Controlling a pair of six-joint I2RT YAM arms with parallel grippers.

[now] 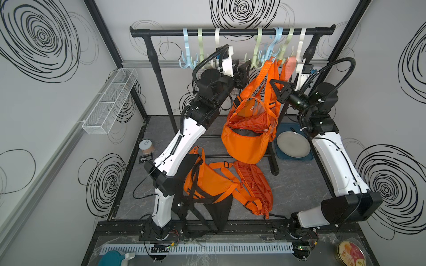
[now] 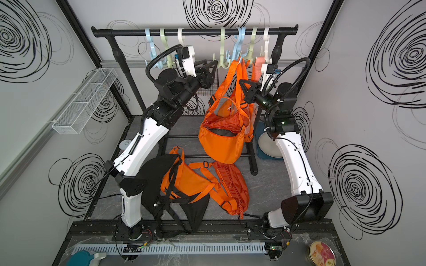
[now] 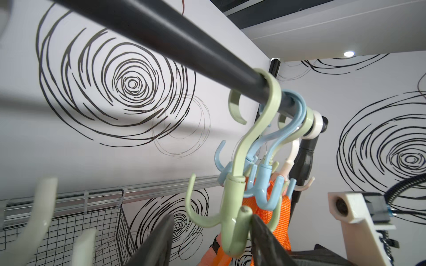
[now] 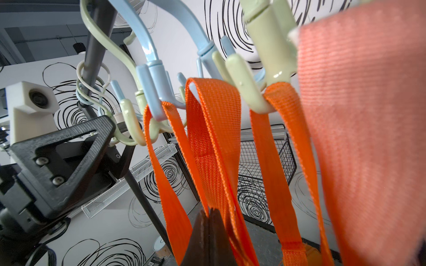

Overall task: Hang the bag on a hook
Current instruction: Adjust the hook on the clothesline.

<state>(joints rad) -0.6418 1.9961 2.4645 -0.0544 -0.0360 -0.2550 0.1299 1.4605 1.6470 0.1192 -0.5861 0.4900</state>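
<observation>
I see the grey marbled tabletop (image 1: pixel 297 184) carrying an orange-and-black bag (image 1: pixel 207 182) from centre toward 6 o'clock. It touches an orange backpack (image 1: pixel 253 184) on its 3 o'clock side. At 2 o'clock a grey plate (image 1: pixel 293 144) sits on a blue tray (image 1: pixel 283 157). At 10 o'clock stands a white-lidded jar (image 1: pixel 146 146), with a small black box (image 1: pixel 146 158) just beside it.
</observation>
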